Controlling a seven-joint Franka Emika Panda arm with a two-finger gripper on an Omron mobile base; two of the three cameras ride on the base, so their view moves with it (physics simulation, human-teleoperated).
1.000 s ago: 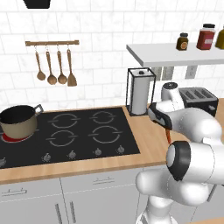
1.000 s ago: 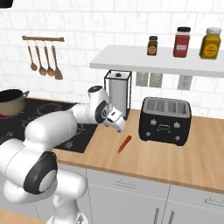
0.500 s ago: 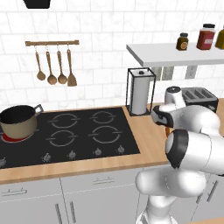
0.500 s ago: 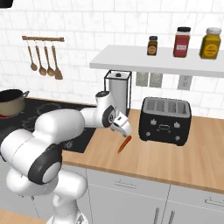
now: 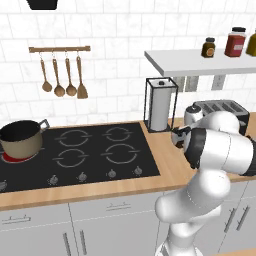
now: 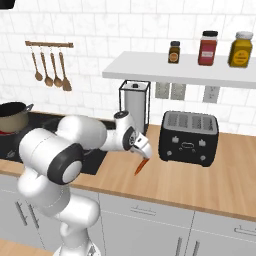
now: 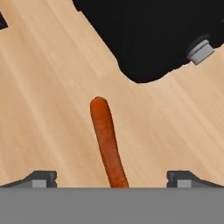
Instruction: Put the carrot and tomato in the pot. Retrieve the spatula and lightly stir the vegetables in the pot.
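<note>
The carrot [image 7: 107, 140], a slim orange-red stick, lies on the wooden counter in front of the toaster; in the right base view the carrot [image 6: 141, 166] sits just below the hand. My gripper [image 6: 145, 153] hangs close over it, pointing down. In the hand view the gripper [image 7: 111, 178] is open, with one fingertip on each side of the carrot's near end and not touching it. The tan pot [image 5: 21, 137] with its dark inside stands on the hob's far left burner, also seen as the pot [image 6: 11, 116]. The tomato is out of view.
A black toaster [image 6: 189, 136] stands right of the carrot and close to the hand. A paper towel holder [image 5: 161, 104] is at the back beside the black hob [image 5: 90, 155]. Wooden utensils [image 5: 62, 75] hang on the wall. Jars sit on a shelf [image 6: 190, 75] above.
The arm has swung right and lowered the hand until it hangs over the carrot. The jaws have stayed open, and the carrot has not moved.
</note>
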